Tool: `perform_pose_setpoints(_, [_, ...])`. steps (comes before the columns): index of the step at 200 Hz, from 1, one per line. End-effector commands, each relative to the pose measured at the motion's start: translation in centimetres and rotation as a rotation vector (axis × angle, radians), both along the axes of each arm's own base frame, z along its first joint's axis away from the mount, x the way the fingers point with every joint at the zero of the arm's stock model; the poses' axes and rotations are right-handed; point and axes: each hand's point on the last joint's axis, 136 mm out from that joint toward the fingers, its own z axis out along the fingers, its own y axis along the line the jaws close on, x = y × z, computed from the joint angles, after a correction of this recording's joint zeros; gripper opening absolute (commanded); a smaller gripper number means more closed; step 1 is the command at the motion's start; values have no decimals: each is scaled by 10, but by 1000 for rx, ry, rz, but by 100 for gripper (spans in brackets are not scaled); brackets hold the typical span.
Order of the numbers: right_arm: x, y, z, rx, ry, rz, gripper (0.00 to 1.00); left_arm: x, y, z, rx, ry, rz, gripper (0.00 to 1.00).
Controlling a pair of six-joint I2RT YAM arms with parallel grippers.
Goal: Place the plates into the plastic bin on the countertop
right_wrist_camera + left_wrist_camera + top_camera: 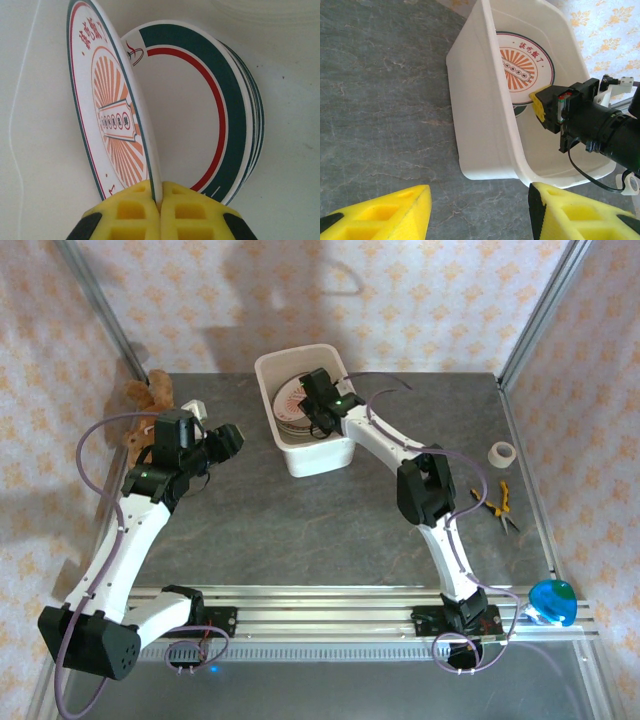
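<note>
The off-white plastic bin [322, 456] stands at the back of the dark grey countertop [300, 530]. Inside it lies a stack of plates [288, 402] with teal-and-red bands [227, 115]. My right gripper [160, 195] reaches down into the bin [480, 100] and is shut on the rim of a sunburst plate [112, 115], which it holds tilted on edge above the stack. That plate [522, 65] faces the left wrist camera. My left gripper [480, 207] hovers open over bare countertop just left of the bin, with nothing between its fingers [395, 212].
A brown plush toy [150, 398] sits at the back left near the left arm. A tape roll [502, 453], yellow-handled pliers [503, 505] and a blue object [553, 602] lie along the right side. Aluminium posts frame the back corners.
</note>
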Motion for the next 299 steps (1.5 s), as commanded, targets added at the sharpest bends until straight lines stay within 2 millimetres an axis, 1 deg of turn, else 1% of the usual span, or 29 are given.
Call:
perform_pose_setpoints(1, [5,-1,2,8,0,-58,0,-3,9,-6,36,13,23,55])
perform_pose_setpoints(30, [5,9,-10,49,41,-46,0,-3,11,-7,40,16,32,55])
perform_pose_setpoints(45, [3,13,-14,65,65,-45,6,-3,11,-8,38,18,35,55])
perform_pose_setpoints(54, [3,12,-14,65,72,-48,10,-4,11,-8,39,18,37,55])
perform_pose_setpoints(81, [-3,10,-15,54,88,-44,12,-6,13,-9,39,17,50,55])
perform_pose_setpoints(110, [-8,9,-18,62,108,-46,13,-8,15,-12,41,13,55,55])
perform_pose_setpoints(157, [-11,7,-32,69,150,-48,14,-7,14,-14,9,19,73,55])
perform_pose_setpoints(183, [-14,7,-33,64,157,-38,19,-9,15,-15,8,20,81,55])
perform_pose_setpoints(199, [-14,5,-38,59,158,-42,21,-9,15,-16,4,22,84,55])
perform_pose_setpoints(231, [-10,4,-45,62,164,-40,30,-8,15,-18,1,24,83,55])
perform_pose_setpoints(251, [-9,2,-42,55,156,-39,34,-8,14,-17,-2,22,82,55])
perform_pose_setpoints(264, [-8,1,-33,54,140,-34,40,-8,14,-17,-2,22,82,55])
perform_pose_setpoints(273, [-8,1,-25,55,122,-29,47,-8,15,-17,0,22,83,55])
perform_pose_setpoints(285, [-7,1,-9,49,86,-16,56,-7,14,-17,1,20,81,55])
perform_pose_setpoints(299, [-6,-4,14,19,38,-11,72,-6,14,-18,1,23,77,55])
